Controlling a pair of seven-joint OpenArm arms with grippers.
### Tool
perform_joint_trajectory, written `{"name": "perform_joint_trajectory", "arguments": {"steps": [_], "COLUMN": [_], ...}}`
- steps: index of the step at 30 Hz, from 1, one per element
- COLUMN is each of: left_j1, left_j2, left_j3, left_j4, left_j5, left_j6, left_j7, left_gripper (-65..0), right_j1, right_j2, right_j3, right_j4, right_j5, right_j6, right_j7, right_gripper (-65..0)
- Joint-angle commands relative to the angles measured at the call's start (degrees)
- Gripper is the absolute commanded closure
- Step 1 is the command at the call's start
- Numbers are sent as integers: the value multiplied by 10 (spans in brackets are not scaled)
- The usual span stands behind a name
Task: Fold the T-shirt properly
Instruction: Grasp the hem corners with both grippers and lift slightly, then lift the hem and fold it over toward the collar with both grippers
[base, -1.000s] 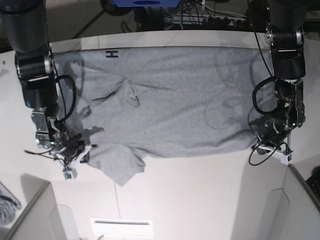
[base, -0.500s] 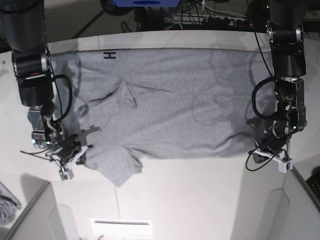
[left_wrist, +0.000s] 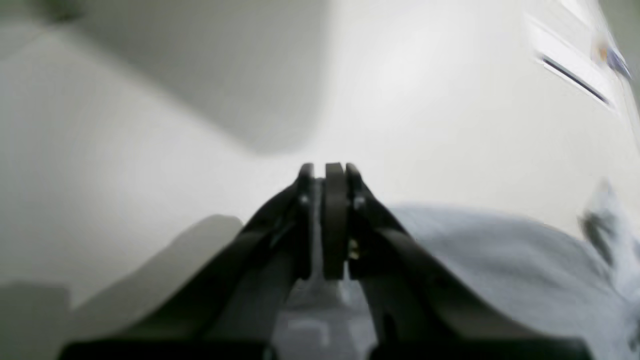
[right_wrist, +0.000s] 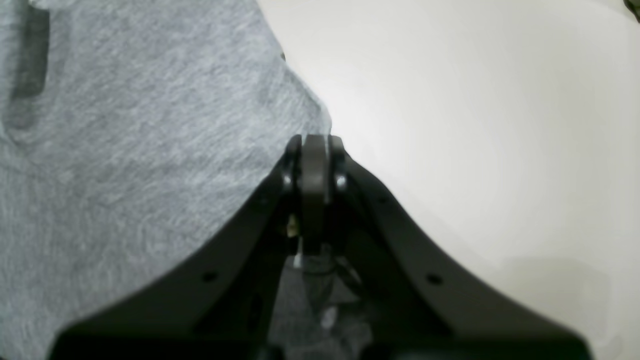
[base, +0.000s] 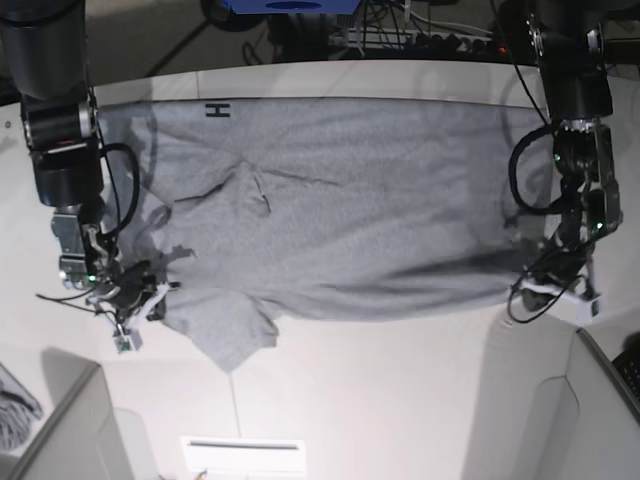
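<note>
Near edge first: both arms are pulling outward along the T-shirt's (base: 330, 210) closest hem. The right gripper (base: 128, 300), at about 8 o'clock on the tabletop (base: 400, 400), has slid a little farther out than half a second ago. The left gripper (base: 562, 288), at about 4 o'clock, has swung out too, and a dark crease now runs along the hem toward it. My read: they are tensioning the hem to flatten it before a fold, so the task looks early.

The right wrist view shows what the overhead cannot. The right gripper (right_wrist: 314, 150) has its jaws pressed together, with grey fabric (right_wrist: 125, 150) gathered beneath them, so it appears clamped on the shirt's edge. In the left wrist view the left gripper (left_wrist: 327, 175) is also closed tight, the cloth (left_wrist: 500, 260) lying beside and under it; blur keeps me from confirming a pinch, though the taut hem suggests one.

Moving back, the overhead alone gives the layout: the shirt spreads across the middle, 1 loose sleeve (base: 232, 335) hanging at 7 o'clock, wrinkles near the centre, and a small black mark (base: 218, 109) at the far edge, about 11 o'clock.
</note>
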Motion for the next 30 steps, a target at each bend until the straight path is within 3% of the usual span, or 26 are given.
{"name": "perform_joint_trajectory", "arguments": {"steps": [1, 6, 16, 20, 30], "left_j1": [-8, -2, -1, 0, 37], "left_j2": [-12, -12, -12, -12, -12], "left_j3": [-13, -21, -21, -21, -22], "left_j4": [19, 35, 47, 47, 102], "left_j5": [-5, -5, -4, -4, -5], "left_j6": [-6, -6, -6, -6, -6], "left_j7": [-15, 27, 28, 28, 29], "left_gripper": [0, 0, 0, 0, 0], "right_j1": [15, 14, -9, -34, -74], "right_j2": [9, 9, 9, 9, 24], "right_j3": [3, 3, 28, 76, 84], "right_j4": [9, 9, 61, 116, 162], "right_j5": [3, 3, 3, 2, 3], "right_j6": [0, 0, 0, 0, 0], "right_j7": [11, 11, 9, -30, -62], "right_gripper": [0, 0, 0, 0, 0]}}
